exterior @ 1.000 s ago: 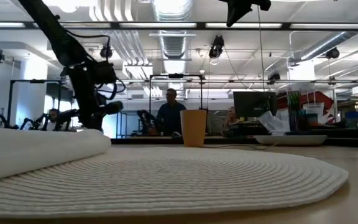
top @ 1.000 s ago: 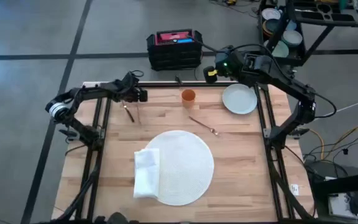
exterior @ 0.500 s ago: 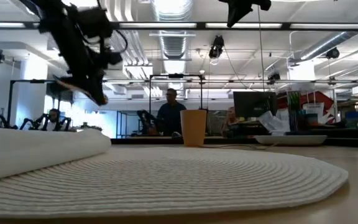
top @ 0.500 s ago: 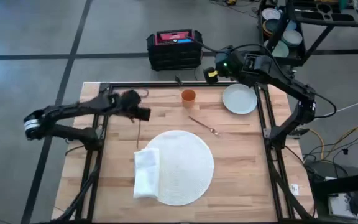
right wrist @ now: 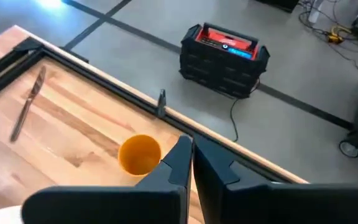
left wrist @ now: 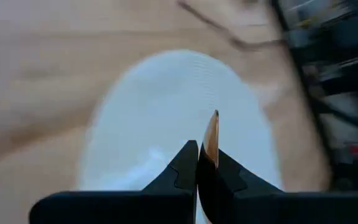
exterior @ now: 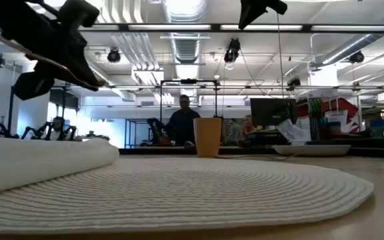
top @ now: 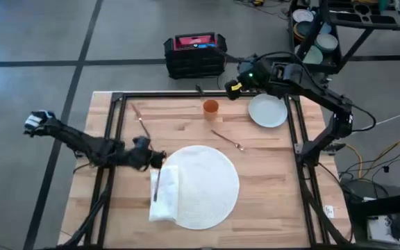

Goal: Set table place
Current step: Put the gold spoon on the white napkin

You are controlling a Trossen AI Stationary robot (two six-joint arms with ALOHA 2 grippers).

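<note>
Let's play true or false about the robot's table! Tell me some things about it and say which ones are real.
1. The left pincer is shut on a thin utensil. True.
2. The small orange cup stands on the large round white mat. False: it stands on the bare light-wood table, near the far edge, apart from the mat.
3. A folded white napkin lies at the mat's left edge. True.
4. The pale grey-green round plate sits in the middle of the mat. False: it is at the table's far right corner.
5. The right pincer holds the orange cup. False: it is shut and holds nothing, above the table's far edge.
</note>
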